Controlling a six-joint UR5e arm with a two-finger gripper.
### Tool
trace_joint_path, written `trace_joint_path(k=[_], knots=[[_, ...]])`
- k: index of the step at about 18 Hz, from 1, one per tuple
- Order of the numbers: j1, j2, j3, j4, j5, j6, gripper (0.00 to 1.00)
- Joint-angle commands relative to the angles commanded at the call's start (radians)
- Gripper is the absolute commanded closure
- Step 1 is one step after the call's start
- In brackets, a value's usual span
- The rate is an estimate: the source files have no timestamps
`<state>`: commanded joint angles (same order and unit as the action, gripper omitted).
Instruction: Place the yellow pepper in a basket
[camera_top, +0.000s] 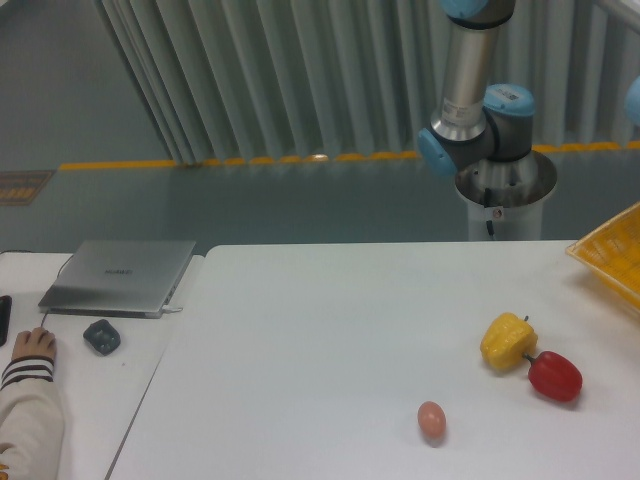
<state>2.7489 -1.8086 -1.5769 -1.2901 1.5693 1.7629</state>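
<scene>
The robot arm (470, 90) stands at the far right behind the desk, its grey column rising out of the top of the view from a round base, with blue-capped joints at the elbow. Its claw is out of sight above the frame, so I cannot tell whether it is apart or together, nor whether it holds anything.

The white desk (330, 340) fills the near part of the scene. At its far right edge, cut off by the frame, lies the basket (615, 255), bright yellow with a lattice surface and raised rim. The yellow pepper (507, 342) rests on the desk, on the right side, well apart from the basket and nearer to me than it. Just beside it, to the near right, lies a red pepper (555, 376); the two look to be touching or nearly so at the stem. A small pinkish egg (431, 419) lies nearer and to the left of both.

A second, lower white surface adjoins on the left, carrying a closed grey laptop (120, 275) and a small dark object (101, 336) near it. A person's hand (33, 345) in a striped sleeve rests at the near left edge.

Behind everything runs a grey ribbed wall, with a yellow line (240, 161) along the floor.
</scene>
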Motion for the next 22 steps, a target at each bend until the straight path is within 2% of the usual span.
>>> trace_joint_path(k=[6, 11, 13, 16, 20, 22], knots=[[-0.051, 0.000, -0.022, 0.005, 0.000, -0.224, 0.00], [-0.101, -0.009, -0.018, 0.003, -0.002, -0.481, 0.00], [-0.136, -0.023, -0.012, 0.015, -0.003, -0.592, 0.00], [-0.201, -0.015, -0.023, 0.032, 0.005, -0.661, 0.00], [-0.316, 0.000, -0.034, 0.025, 0.047, -0.756, 0.00], [-0.371, 0.003, -0.048, 0.000, 0.099, -0.766, 0.00]])
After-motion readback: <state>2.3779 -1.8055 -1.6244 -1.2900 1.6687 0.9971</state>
